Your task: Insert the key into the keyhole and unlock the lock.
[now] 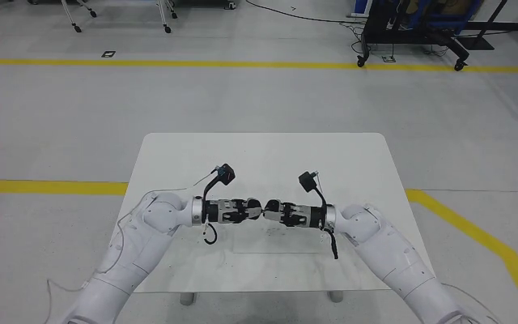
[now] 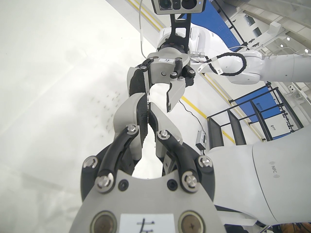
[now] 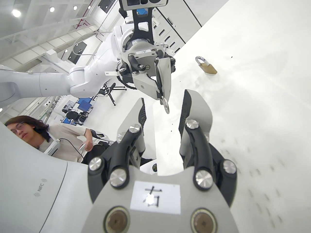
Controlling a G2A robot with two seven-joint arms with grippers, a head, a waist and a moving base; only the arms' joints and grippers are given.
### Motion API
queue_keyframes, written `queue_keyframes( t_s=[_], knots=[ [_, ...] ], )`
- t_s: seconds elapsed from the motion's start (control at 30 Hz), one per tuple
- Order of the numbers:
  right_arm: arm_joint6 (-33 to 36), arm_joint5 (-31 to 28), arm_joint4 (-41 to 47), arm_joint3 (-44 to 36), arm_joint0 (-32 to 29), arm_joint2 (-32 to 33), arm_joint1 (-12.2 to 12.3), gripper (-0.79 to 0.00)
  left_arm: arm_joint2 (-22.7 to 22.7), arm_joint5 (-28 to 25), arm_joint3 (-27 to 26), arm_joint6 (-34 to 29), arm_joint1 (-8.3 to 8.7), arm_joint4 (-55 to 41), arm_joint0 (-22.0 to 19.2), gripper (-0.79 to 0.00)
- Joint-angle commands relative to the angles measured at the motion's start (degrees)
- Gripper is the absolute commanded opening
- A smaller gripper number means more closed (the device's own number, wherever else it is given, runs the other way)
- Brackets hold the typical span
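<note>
Currently pinching the key (image 3: 166, 104) shallowly in left fingers (image 3: 143, 87), right fingers (image 3: 195, 112) spread; liable to slip during handover.

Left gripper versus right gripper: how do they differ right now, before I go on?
The left gripper has shut fingers, the right gripper open ones. The left gripper pinches the key; the right gripper holds nothing. Shared: they face each other tip to tip above the table, neither touching the padlock lying on it.
</note>
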Motion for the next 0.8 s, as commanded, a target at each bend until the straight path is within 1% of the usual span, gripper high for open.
queue_keyframes(
  t_s=[0.0,0.07,0.13,0.17,0.23,0.3,0.5,0.53,0.57,0.6,0.77],
  knots=[
    [0.04,-0.05,0.34,0.23,0.12,-0.06,0.0,-0.505,0.3,-0.08,0.12,-0.17,0.02,-0.12,-0.15,-0.785],
    [0.13,-0.04,0.49,0.45,0.31,-0.11,0.01,-0.523,0.54,-0.07,0.24,-0.19,0.05,-0.14,-0.34,-0.785],
    [-0.01,0.0,0.57,0.6,0.42,-0.17,0.0,-0.554,0.74,-0.1,0.33,-0.14,0.09,-0.12,-0.48,-0.785],
    [-0.05,-0.01,0.57,0.64,0.47,-0.23,-0.01,-0.582,0.79,-0.09,0.4,-0.09,0.12,-0.11,-0.56,-0.785],
    [-0.12,-0.03,0.57,0.71,0.53,-0.32,-0.02,-0.668,0.87,-0.17,0.53,0.06,0.18,-0.23,-0.65,-0.785],
    [-0.1,-0.04,0.71,0.78,0.57,-0.45,-0.03,-0.785,0.93,-0.18,0.59,0.28,0.25,-0.23,-0.7,-0.785],
    [-0.05,-0.45,1.13,1.07,0.68,-0.67,-0.01,-0.785,1.14,-0.05,0.58,1.32,0.4,0.38,-0.83,-0.785],
    [-0.03,-0.65,1.36,1.1,0.65,-0.68,0.0,-0.785,1.14,0.0,0.63,1.58,0.42,0.42,-0.86,-0.677],
    [0.05,-0.87,1.63,1.13,0.61,-0.69,0.02,-0.785,1.07,0.22,0.7,1.93,0.45,0.8,-0.93,-0.308],
    [0.14,-1.12,1.96,1.13,0.55,-0.69,0.04,-0.785,1.02,0.53,0.67,2.4,0.48,1.48,-1.0,0.0],
    [0.92,-3.05,4.86,1.33,0.08,-0.14,0.36,-0.785,0.3,0.45,0.56,5.48,0.61,1.84,-0.77,0.0]
  ],
)
